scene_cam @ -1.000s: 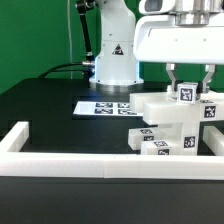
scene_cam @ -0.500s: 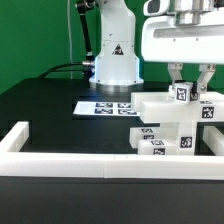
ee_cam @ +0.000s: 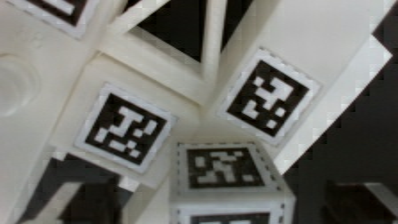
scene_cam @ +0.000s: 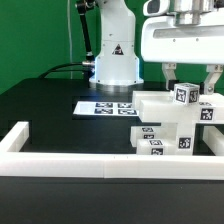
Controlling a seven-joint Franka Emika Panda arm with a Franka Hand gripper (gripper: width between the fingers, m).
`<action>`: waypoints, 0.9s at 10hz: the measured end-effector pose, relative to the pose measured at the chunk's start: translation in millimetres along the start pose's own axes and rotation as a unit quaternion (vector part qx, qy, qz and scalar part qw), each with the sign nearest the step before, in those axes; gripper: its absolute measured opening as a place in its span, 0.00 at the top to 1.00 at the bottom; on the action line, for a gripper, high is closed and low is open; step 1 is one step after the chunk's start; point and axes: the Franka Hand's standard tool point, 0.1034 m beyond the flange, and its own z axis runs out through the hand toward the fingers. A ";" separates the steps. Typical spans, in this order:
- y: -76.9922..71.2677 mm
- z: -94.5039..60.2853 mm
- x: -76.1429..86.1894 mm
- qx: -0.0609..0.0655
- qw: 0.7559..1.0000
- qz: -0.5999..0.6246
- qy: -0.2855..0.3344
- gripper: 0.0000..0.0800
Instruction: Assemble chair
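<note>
While the tool [scene_cam: 191, 79] hangs with its fingers spread, pinching nothing, the chair [scene_cam: 170, 125] stands directly beneath it, on the desk [scene_cam: 50, 105] near the rail [scene_cam: 60, 160] along the front edge. A small tagged block sits between the fingers, resting on the chair, so any regrasp likely means a straight descent.

White blocky chair [scene_cam: 172, 125] parts joined, black-and-white tags on faces, against the border rail's corner
</note>
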 end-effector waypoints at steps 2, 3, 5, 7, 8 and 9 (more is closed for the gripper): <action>-0.3 -0.2 -0.4 0.000 0.995 -0.099 0.000 0.20; 0.0 0.1 -0.7 0.000 0.989 -0.150 0.000 0.20; -0.5 0.3 -1.7 0.000 0.969 -0.246 0.000 0.19; -0.1 0.7 -2.3 0.000 0.943 -0.333 -0.001 0.19; -0.1 0.1 -1.7 0.001 0.927 -0.375 0.000 0.19; 0.6 -0.1 -0.4 0.000 0.916 -0.400 0.000 0.19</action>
